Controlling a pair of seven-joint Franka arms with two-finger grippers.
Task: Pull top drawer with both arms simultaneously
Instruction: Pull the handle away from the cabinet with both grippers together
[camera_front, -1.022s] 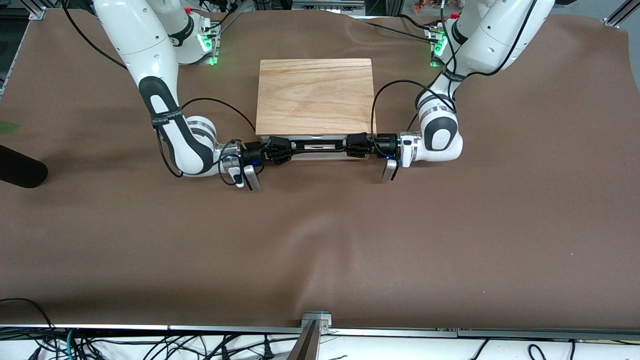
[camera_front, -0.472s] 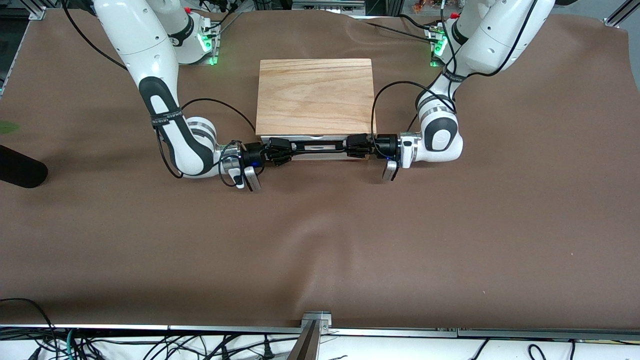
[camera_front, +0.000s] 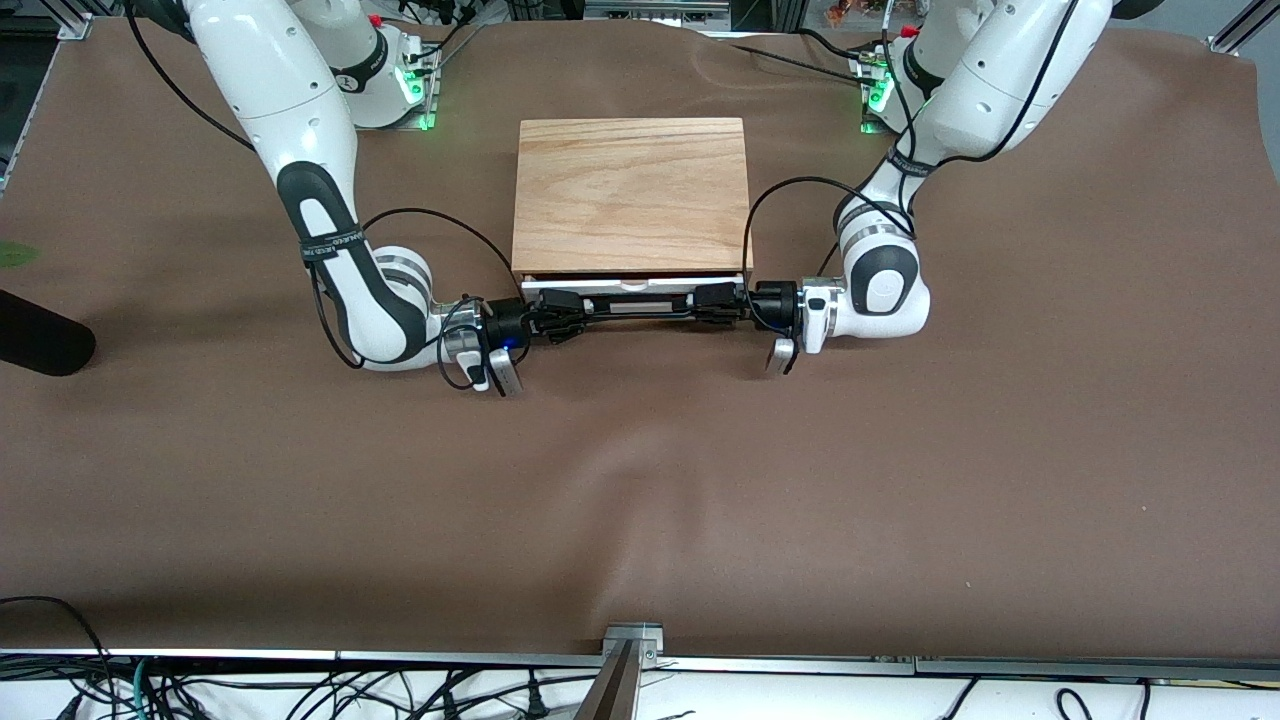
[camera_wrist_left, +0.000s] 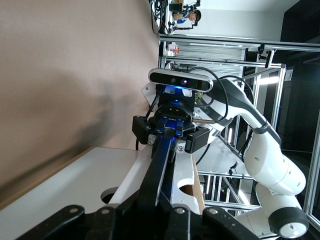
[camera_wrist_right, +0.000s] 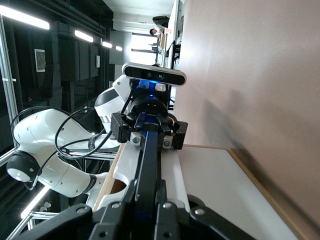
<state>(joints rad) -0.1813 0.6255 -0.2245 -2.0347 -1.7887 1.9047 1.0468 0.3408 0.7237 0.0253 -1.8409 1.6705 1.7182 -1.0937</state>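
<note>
Front view: the oak box (camera_front: 631, 193) sits mid-table between the two arm bases. The top drawer (camera_front: 633, 288) projects slightly from the box's front, toward the camera. The right gripper (camera_front: 562, 311) clamps the handle (camera_front: 640, 305) at the end toward the right arm; the left gripper (camera_front: 718, 302) clamps its other end.

Left wrist view: left gripper (camera_wrist_left: 165, 217) closed on the handle (camera_wrist_left: 159, 170); right gripper (camera_wrist_left: 170, 134) grips it farther along.

Right wrist view: right gripper (camera_wrist_right: 145, 212) closed on the handle (camera_wrist_right: 146, 165); left gripper (camera_wrist_right: 148, 134) holds the other end.
</note>
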